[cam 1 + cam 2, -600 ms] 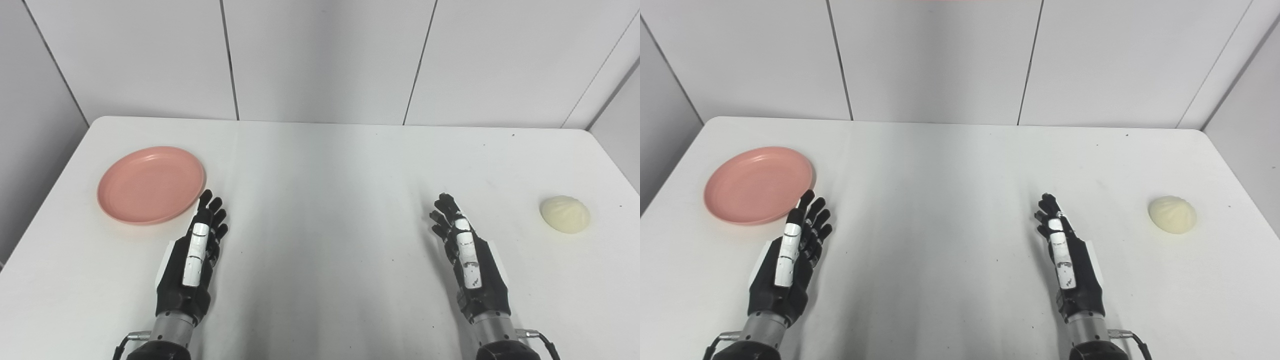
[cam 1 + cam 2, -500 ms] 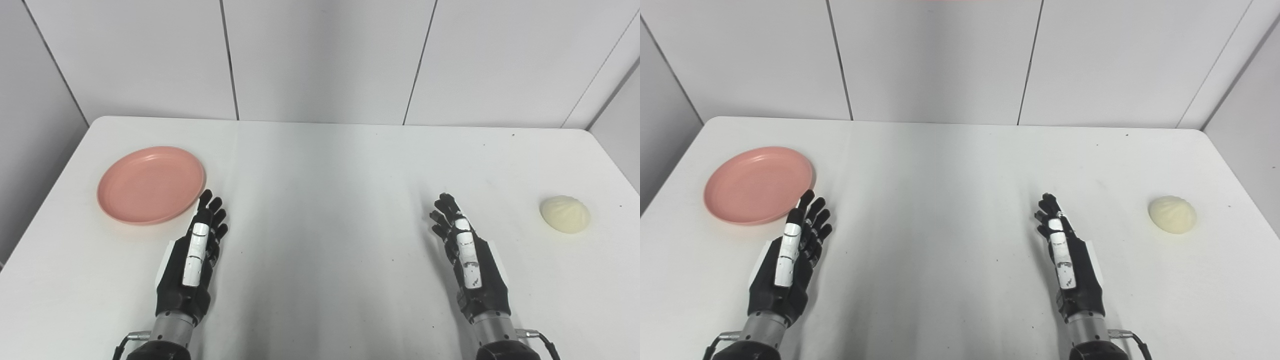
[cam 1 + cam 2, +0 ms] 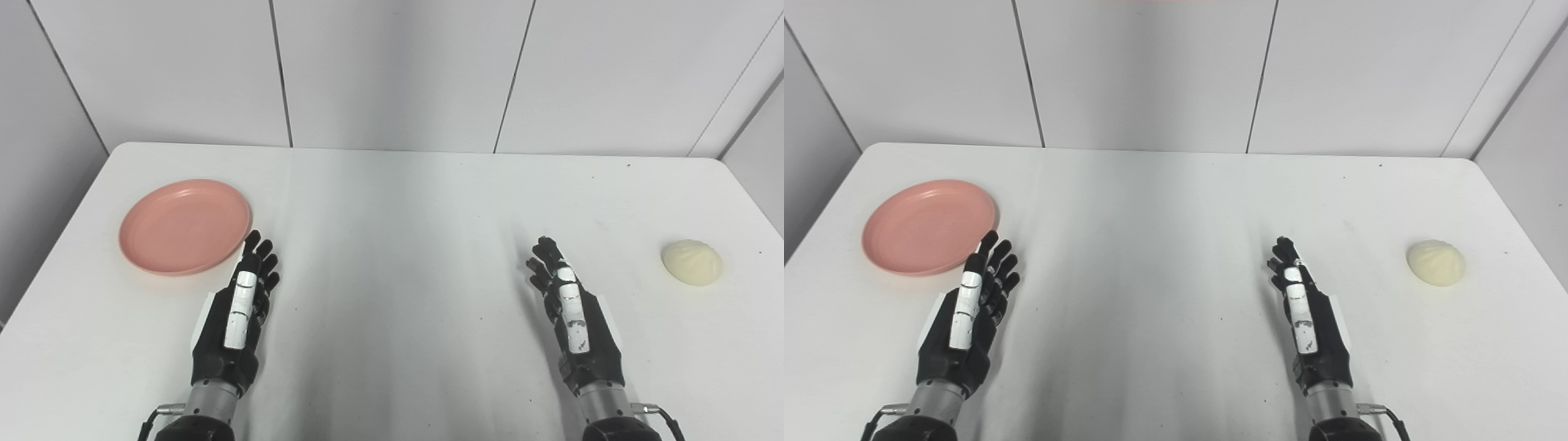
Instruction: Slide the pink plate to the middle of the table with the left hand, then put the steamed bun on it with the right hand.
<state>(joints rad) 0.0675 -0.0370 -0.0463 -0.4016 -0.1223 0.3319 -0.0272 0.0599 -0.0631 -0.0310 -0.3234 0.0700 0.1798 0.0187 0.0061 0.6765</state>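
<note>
A round pink plate (image 3: pixel 185 225) lies on the left side of the white table (image 3: pixel 392 202), with nothing on it. A pale cream steamed bun (image 3: pixel 692 262) rests near the table's right edge. My left hand (image 3: pixel 237 312) is open, edge-on with straight fingers, and its fingertips reach close to the plate's near right rim. My right hand (image 3: pixel 572 315) is open too, well left of the bun and holding nothing.
White wall panels (image 3: pixel 392 67) rise behind the far table edge. The table's left and right edges face grey side walls. Small dark specks dot the tabletop.
The left hand has crept slightly forward toward the plate's rim. The right hand, plate and bun have stayed in place.
</note>
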